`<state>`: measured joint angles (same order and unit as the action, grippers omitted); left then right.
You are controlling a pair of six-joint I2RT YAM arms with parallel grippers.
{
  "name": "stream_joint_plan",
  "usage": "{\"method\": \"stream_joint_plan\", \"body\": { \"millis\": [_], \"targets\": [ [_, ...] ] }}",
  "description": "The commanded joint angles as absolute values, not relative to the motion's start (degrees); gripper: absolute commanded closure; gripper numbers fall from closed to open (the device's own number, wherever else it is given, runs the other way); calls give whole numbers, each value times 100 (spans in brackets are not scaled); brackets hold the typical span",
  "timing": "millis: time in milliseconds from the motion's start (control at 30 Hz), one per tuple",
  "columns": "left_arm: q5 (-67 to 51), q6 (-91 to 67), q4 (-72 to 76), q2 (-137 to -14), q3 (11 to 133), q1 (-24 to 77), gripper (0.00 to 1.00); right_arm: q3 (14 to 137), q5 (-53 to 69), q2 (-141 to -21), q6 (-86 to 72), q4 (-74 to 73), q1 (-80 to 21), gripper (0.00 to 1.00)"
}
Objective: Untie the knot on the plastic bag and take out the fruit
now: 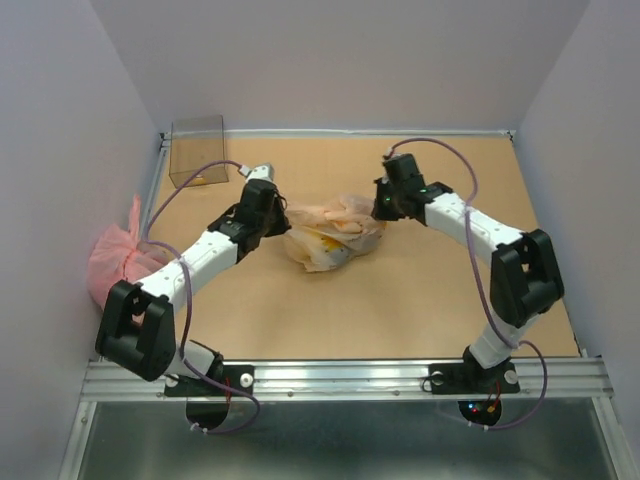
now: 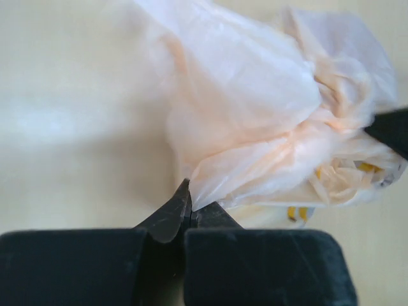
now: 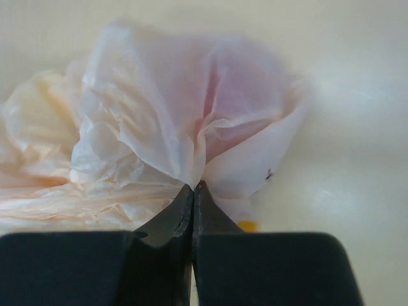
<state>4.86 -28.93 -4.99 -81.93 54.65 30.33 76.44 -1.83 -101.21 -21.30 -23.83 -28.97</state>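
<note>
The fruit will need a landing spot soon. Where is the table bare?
Widest bare patch: the near table, between the plastic bag and the front rail. Another strip lies behind the bag, right of the clear box. Crowded at centre, where the left gripper and right gripper pinch the bag.

Plain pale lilac walls [image 1: 340, 60] enclose a tan surface [image 1: 400, 300] under even light. A metal rail [image 1: 340, 375] edges its near side. Beyond the left hand [image 1: 284, 222], a clear box [image 1: 197, 150] stands in the far corner.
</note>
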Motion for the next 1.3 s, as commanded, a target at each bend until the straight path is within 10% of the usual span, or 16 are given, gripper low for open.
{"method": "stream_joint_plan", "body": {
  "millis": [0,267,333,467,900,1067,1267],
  "targets": [
    [1126,-2654,-844,-7411,5151,2041,100,7032,-1335,-9274,-3030,-2487,-1926,100],
    [-243,-2391,-247,-7330,5168,1468,100,6618,-98,-8482,-2550,-2329,-1801,95],
    [-526,-2312,-97,-7382,5255,1503,100,6819,-114,-8211,-2164,-2329,-2299,62],
    [-861,-1952,-26,-7418,5423,1608,100,7513,-115,-8086,-1188,-2338,-3136,27],
    [-897,-1485,-158,-6935,5414,1846,100,8903,765,-9719,104,-2338,-3744,20],
    [-800,-1494,-202,-6803,5326,1846,100,8658,378,-9958,272,-2329,-3744,28],
    [260,-1932,-395,-6881,5308,1802,100,8429,-534,-9476,9,-2268,-3744,99]
  ]
}}
